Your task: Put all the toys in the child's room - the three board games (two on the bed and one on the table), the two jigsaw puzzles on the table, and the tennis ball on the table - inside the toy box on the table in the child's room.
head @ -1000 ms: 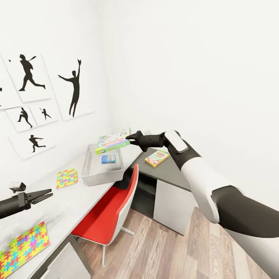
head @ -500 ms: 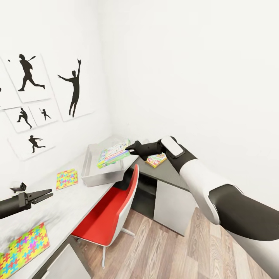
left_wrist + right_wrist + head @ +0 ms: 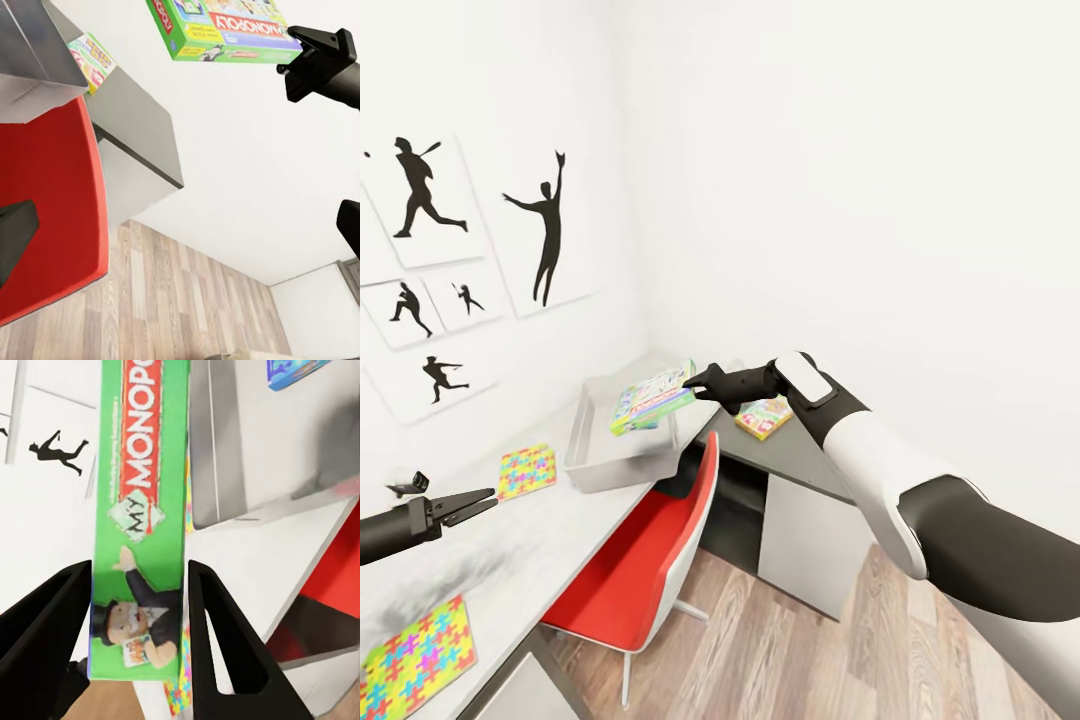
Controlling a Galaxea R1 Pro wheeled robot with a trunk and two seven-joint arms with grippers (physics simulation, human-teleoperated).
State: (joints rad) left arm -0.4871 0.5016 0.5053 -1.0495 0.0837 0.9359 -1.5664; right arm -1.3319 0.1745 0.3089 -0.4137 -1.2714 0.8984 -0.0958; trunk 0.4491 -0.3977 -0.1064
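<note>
My right gripper [image 3: 698, 381] is shut on the edge of a green board game [image 3: 650, 398], which hangs tilted over the light grey toy box [image 3: 622, 462]. In the right wrist view the green game [image 3: 139, 547] sits between both fingers [image 3: 225, 637], and a blue board game [image 3: 296, 369] lies inside the toy box [image 3: 225, 442]. A yellow board game [image 3: 765, 417] rests on the dark cabinet top. Two jigsaw puzzles [image 3: 527, 472] [image 3: 420, 655] lie on the pale table [image 3: 560, 530]. My left gripper [image 3: 478, 500] hovers open above the table, apart from everything. The tennis ball and bed are out of view.
A red chair [image 3: 650, 540] is tucked under the table just in front of the toy box. The dark cabinet [image 3: 805, 500] stands in the corner under my right arm. Black silhouette posters [image 3: 545, 230] hang on the left wall. Wood floor [image 3: 840, 640] lies open to the right.
My right gripper has come down and left with the green game, which now tilts into the toy box and covers the blue one. The head camera has shifted slightly.
</note>
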